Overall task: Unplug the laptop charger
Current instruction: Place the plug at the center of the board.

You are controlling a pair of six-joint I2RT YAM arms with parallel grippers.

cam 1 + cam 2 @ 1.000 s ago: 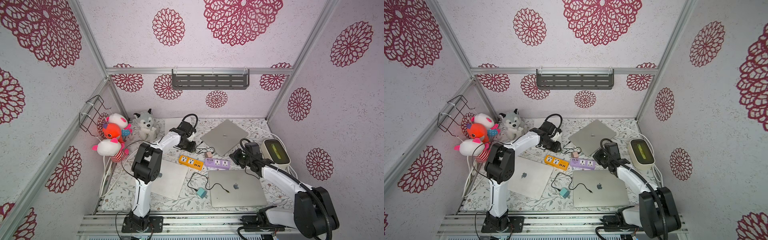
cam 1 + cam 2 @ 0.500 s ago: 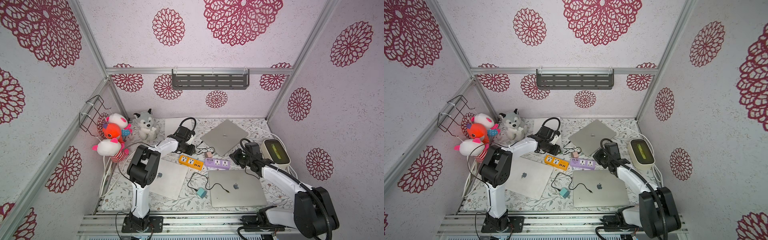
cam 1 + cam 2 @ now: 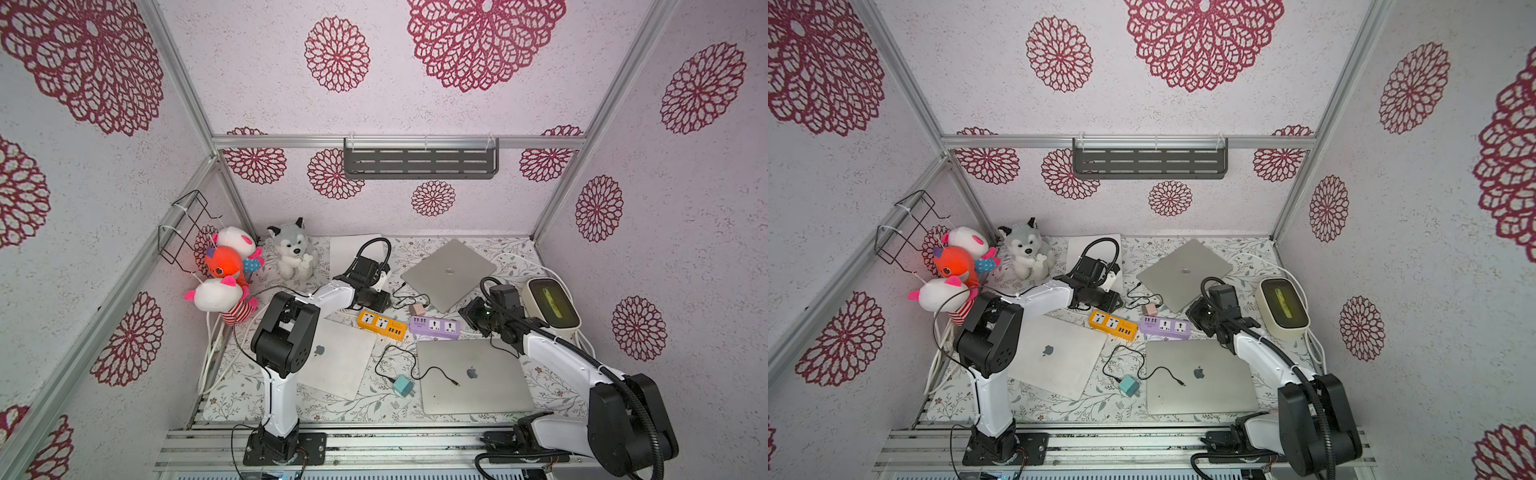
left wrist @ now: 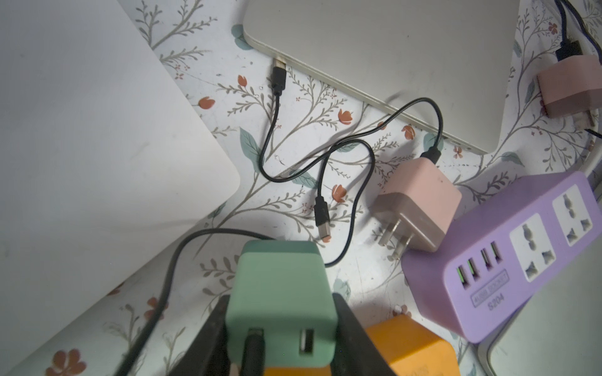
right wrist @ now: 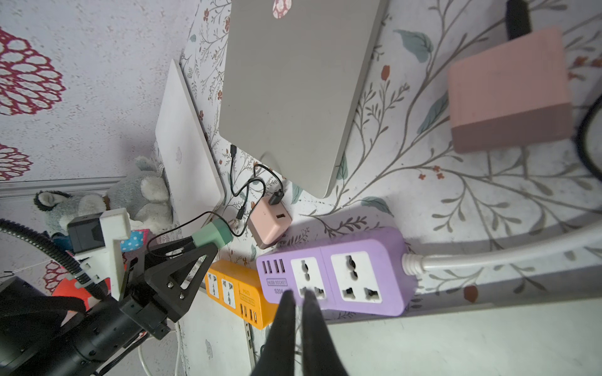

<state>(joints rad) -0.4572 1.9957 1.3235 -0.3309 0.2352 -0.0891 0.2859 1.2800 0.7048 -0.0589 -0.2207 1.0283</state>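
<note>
Robot lab test booth: aluminium frame (image 3: pixel 291 141), wallpapered panels (image 3: pixel 519 203), base rail (image 3: pixel 395 442).

far left i see a husky toy (image 3: pixel 292 252), an orange plush (image 3: pixel 222 262) and a white plush (image 3: pixel 215 294) by a wire basket (image 3: pixel 183 227); a grey shelf (image 3: pixel 419 164) on the far wall (image 3: pixel 478 208), a cream box (image 3: pixel 550 308) right.

Cable (image 4: pixel 270 130) between white laptop (image 4: pixel 97 130) and grey laptop (image 4: pixel 391 48)

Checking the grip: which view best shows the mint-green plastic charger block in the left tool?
The left wrist view: the mint-green plastic charger block fills the foreground, clamped in the left tool. The right wrist view shows it small, side-on. Both top views hide it behind the left arm.
</note>
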